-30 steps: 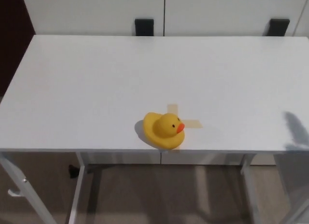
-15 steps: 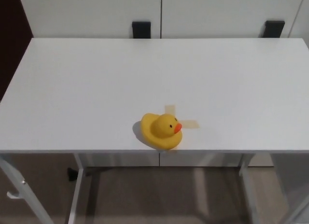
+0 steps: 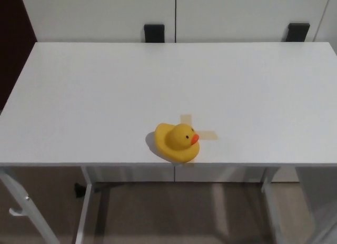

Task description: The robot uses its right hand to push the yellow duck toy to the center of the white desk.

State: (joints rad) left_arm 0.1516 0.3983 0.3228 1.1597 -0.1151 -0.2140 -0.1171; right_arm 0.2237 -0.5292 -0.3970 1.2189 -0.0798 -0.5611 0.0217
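Sitting close to the near edge of the white desk [image 3: 95, 91], the yellow duck toy [image 3: 177, 142] rests upright, its orange beak [image 3: 195, 139] turned toward picture right. It covers part of a pale tape cross [image 3: 202, 131] stuck to the desktop; 1 strip of the tape shows just right of the beak and another just behind the head. Neither robot hand appears in the head view, so the state of the fingers cannot be told. Below the near edge, the desk's white legs [image 3: 84, 215] stand on a brownish floor [image 3: 179, 212]. Beyond the far edge, 2 black brackets [image 3: 154, 32] sit against white panels [image 3: 100, 12].
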